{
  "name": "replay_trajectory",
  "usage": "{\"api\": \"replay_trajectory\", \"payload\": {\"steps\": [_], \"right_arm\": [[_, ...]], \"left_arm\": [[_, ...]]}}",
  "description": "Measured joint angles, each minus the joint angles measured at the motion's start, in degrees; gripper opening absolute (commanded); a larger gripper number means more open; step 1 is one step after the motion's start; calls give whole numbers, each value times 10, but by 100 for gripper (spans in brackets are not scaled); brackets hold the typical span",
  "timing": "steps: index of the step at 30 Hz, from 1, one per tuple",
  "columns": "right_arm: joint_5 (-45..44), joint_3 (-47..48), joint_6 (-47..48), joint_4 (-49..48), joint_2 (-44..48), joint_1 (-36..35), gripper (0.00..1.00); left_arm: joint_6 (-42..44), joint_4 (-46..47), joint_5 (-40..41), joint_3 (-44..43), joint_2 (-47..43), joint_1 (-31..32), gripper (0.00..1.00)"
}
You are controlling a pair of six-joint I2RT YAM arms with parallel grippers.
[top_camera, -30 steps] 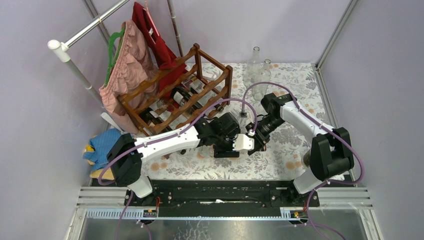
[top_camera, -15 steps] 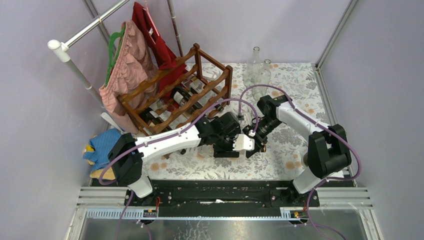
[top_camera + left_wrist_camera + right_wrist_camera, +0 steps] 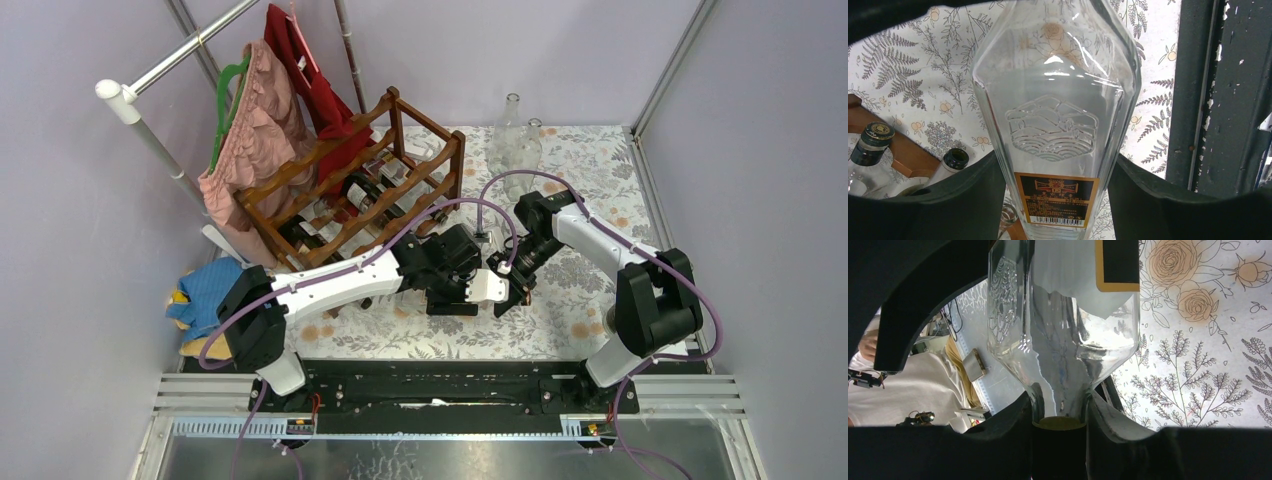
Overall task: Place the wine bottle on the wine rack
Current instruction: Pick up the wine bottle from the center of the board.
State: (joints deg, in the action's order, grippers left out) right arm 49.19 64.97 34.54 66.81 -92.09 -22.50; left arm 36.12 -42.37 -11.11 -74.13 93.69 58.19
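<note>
Fingers [image 3: 963, 200] of the left gripper [image 3: 1055, 195] press both sides of a clear glass wine bottle [image 3: 1058, 90] low on its body. One dark pad sits on each side of the black-and-gold paper label [image 3: 1057, 200], so the gripper is clamped on the glass. An embossed panel of hills and waves sits above the label, and a rose on the cloth shows through the glass near the shoulder.

The right gripper [image 3: 1060, 412] is clenched on the same bottle [image 3: 1063, 330] at the other end. Its two black fingers [image 3: 1013, 425] hug the narrow neck just above the gold-rimmed cap. The bottle is held between the two grippers, over the floral-printed cloth [image 3: 590, 165] that covers the surface, and is not in the rack.

Beyond the grippers, toward the far left, stands the dark reddish-brown wooden wine rack [image 3: 457, 165] with scalloped rails and square corner posts. Several bottles lie in its tiers. The left wrist view catches a corner of it [image 3: 903, 150] with two dark bottle tops [image 3: 877, 136] beside the wood.

Two empty clear glass bottles [image 3: 515, 135] stand at the far edge of the cloth. Left of the rack, a pink ruffled garment [image 3: 255, 130] and a red garment [image 3: 315, 85] hang from a pale metal rail [image 3: 165, 62]. A blue cloth [image 3: 205, 290] lies near the left arm's base. A black metal bar with chipped paint [image 3: 1228, 100] runs down the right side of the left wrist view.
</note>
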Motion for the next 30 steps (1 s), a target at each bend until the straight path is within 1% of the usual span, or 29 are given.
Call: {"api": "replay_trajectory", "payload": {"steps": [1, 4, 5, 7, 8, 10, 15, 17, 24, 30], "right_arm": [[0, 0, 1, 0, 0, 0, 0], [3, 0, 2, 2, 0, 0, 0], [4, 0, 3, 3, 0, 0, 0], [5, 0, 3, 3, 0, 0, 0], [6, 0, 3, 3, 1, 0, 0], [7, 0, 3, 3, 1, 0, 0], [10, 0, 0, 1, 1, 0, 0], [12, 0, 0, 1, 1, 0, 0], [14, 0, 2, 3, 1, 10, 0], [14, 0, 24, 32, 10, 52, 0]], "left_arm": [[0, 0, 1, 0, 0, 0, 18], [0, 0, 6, 0, 0, 0, 47], [0, 0, 7, 0, 0, 0, 55], [-1, 0, 8, 0, 0, 0, 69], [-1, 0, 8, 0, 0, 0, 73], [-2, 0, 9, 0, -1, 0, 78], [-11, 21, 12, 11, -20, 0, 85], [-13, 27, 13, 14, -31, 1, 90], [-20, 46, 15, 17, -54, 0, 94], [-41, 66, 0, 17, -106, 0, 95]]}}
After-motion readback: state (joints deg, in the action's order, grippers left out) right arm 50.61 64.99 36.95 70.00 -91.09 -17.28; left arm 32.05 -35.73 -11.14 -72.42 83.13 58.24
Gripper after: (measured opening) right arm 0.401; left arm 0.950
